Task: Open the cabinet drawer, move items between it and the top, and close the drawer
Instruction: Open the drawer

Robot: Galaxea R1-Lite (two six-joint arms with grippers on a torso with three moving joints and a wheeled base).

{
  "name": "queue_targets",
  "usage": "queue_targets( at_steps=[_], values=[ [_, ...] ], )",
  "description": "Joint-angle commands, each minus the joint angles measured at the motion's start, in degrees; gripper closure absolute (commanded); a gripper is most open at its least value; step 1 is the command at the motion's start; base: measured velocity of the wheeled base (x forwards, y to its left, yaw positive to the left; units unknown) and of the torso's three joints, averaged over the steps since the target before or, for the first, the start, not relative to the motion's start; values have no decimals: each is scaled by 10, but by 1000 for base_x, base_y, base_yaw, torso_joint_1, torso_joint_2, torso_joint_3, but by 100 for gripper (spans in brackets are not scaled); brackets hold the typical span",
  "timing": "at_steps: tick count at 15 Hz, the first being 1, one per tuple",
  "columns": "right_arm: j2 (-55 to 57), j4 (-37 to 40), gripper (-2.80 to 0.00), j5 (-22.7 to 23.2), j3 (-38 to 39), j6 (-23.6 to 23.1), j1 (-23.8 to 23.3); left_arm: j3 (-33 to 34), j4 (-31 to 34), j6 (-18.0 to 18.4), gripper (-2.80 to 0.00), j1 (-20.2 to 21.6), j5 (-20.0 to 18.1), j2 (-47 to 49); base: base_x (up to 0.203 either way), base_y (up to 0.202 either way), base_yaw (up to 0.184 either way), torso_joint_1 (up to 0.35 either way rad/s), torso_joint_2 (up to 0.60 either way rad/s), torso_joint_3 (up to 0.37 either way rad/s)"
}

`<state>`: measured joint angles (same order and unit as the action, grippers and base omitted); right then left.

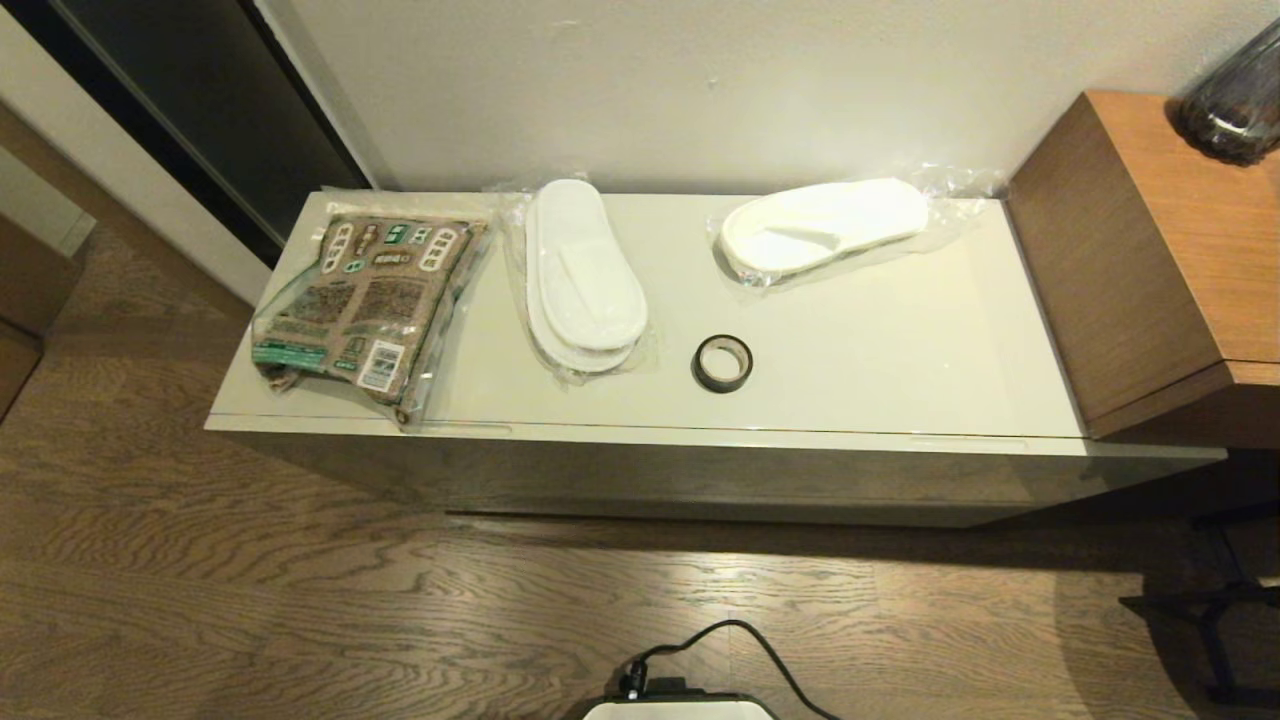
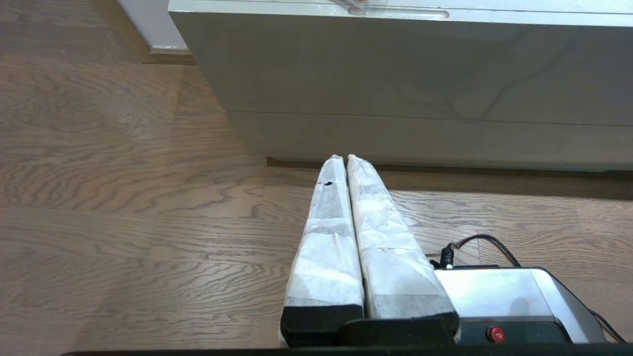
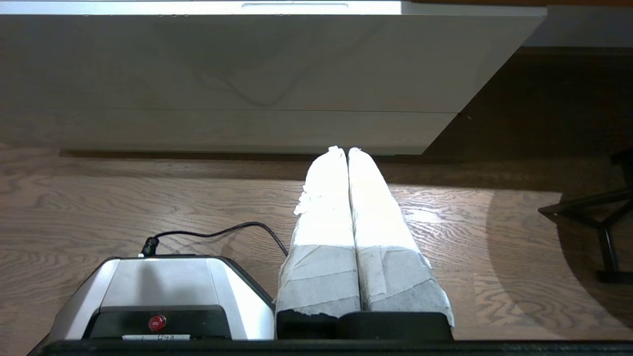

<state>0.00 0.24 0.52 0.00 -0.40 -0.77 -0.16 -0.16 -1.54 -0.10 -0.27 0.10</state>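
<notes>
A: Drawer is sitting flush in the cabinet front, directly under the top. It is looking wide and shallow, so probably racking if pulled from one end. The slot handles along its upper edge are offering the only hold.

B: Noting. Items on the top, ranked by size?

A: Packet is lying at the top's left end, flat, in slick film; likely light and floppy, best pinched at an edge. Left slippers are resting just right of it; right slippers are lying toward the brown unit. Both are likely soft and crinkly, grabbing at the wrap. Tape roll is sitting near the top's front edge, between the pairs; rigid, and best taken across its rim.

B: Grippers?

A: Left gripper and right gripper are hanging low before the drawer, over the floor, fingers pressed together, holding nothing.
</notes>
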Motion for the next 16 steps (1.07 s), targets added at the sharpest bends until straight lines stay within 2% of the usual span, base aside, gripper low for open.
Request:
queue_targets(
  at_steps=[1, 6, 7, 9, 11, 13, 16],
  values=[
    [1, -1, 0, 2, 1, -5, 0, 0, 0, 0, 0, 0, 0, 0, 0, 0, 0, 0, 0, 0],
    [0, 10, 0, 0, -11, -16, 0, 0, 0, 0, 0, 0, 0, 0, 0, 0, 0, 0, 0, 0],
    [0, 36, 0, 3, -26, -16, 0, 0, 0, 0, 0, 0, 0, 0, 0, 0, 0, 0, 0, 0],
    [1, 161, 0, 20, -129, -15, 0, 0, 0, 0, 0, 0, 0, 0, 0, 0, 0, 0, 0, 0],
    [30, 271, 0, 38, -288, -1, -1, 0, 0, 0, 0, 0, 0, 0, 0, 0, 0, 0, 0, 0],
    [120, 341, 0, 48, -403, 26, -6, 0, 0, 0, 0, 0, 0, 0, 0, 0, 0, 0, 0, 0],
    [355, 430, 0, 59, -531, 64, -23, 0, 0, 0, 0, 0, 0, 0, 0, 0, 0, 0, 0, 0]
  ],
)
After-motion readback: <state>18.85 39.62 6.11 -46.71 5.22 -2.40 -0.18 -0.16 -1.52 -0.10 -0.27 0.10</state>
